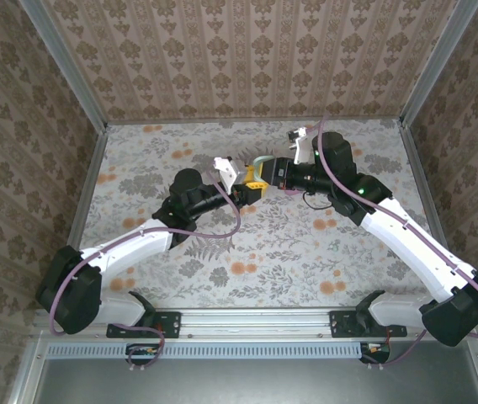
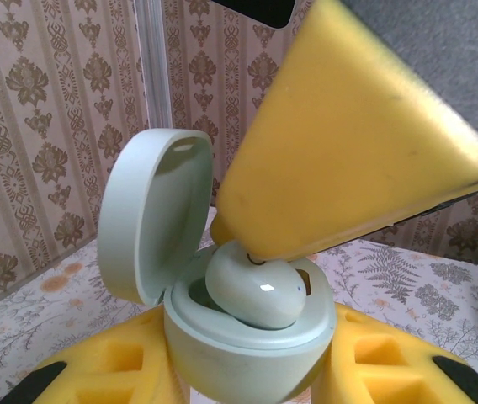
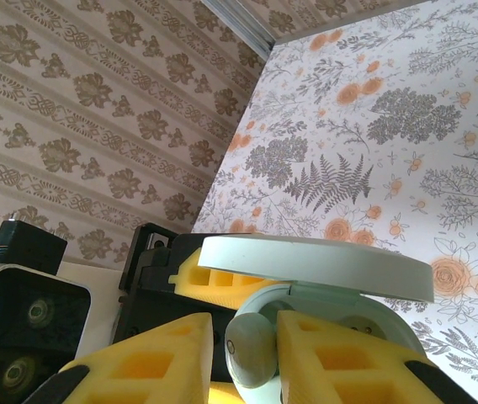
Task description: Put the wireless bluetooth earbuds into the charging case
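In L wrist view, nearest the cam, L gripper (image 2: pixel 247 385) is clamping the mint-green charging case (image 2: pixel 243 341) btwn its yellow foam fingers (image 2: pixel 96 374). Its jaws are nearly closed on the case body and holding it upright. Case lid (image 2: pixel 151 215) is standing open, swung back to the left. A pale mint earbud (image 2: pixel 254 290) is lying in the case's well, w/ its rounded end poking above the rim. One yellow finger (image 2: pixel 340 151) of R gripper (image 3: pixel 247 330) is pressing down on top of it.

In R wrist view the earbud is sitting btwn R's two fingers, jaws narrow. It's touching one pad, w/ a dark sliver on the other side, so can't tell if it's gripped or loose.

From top cam both grippers are meeting nose to nose above the middle of the floral table (image 1: pixel 306 252), arms angling in from each side. Beyond them, the patterned back wall (image 1: pixel 247 59) is closing off the far edge.
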Available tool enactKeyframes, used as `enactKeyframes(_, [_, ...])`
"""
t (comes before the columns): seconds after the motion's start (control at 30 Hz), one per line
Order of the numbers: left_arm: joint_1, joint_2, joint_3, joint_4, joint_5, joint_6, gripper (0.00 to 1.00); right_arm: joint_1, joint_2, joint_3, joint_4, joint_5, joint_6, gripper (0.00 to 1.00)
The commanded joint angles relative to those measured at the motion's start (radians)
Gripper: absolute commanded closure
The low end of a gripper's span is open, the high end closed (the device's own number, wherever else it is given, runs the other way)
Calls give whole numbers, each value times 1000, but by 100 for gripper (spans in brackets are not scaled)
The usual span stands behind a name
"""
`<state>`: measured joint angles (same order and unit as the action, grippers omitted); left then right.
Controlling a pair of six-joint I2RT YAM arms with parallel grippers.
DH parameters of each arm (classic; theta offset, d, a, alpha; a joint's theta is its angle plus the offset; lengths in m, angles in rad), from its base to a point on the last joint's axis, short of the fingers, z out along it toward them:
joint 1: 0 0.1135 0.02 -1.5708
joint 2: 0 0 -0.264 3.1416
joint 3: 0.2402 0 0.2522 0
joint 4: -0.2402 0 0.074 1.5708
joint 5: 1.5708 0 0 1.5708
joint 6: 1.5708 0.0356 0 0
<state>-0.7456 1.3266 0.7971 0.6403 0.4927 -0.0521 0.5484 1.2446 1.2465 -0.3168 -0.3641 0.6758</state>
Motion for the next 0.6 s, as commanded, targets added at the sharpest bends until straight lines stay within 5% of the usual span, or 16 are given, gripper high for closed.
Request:
enactKeyframes(0.0, [-4,-29,12,96,4,-18,68,5,6,26,-56,30,-4,70])
enactKeyframes(0.57, [0,-30,11,81,0,-8,68,5,-46,18,-54,54,13,66])
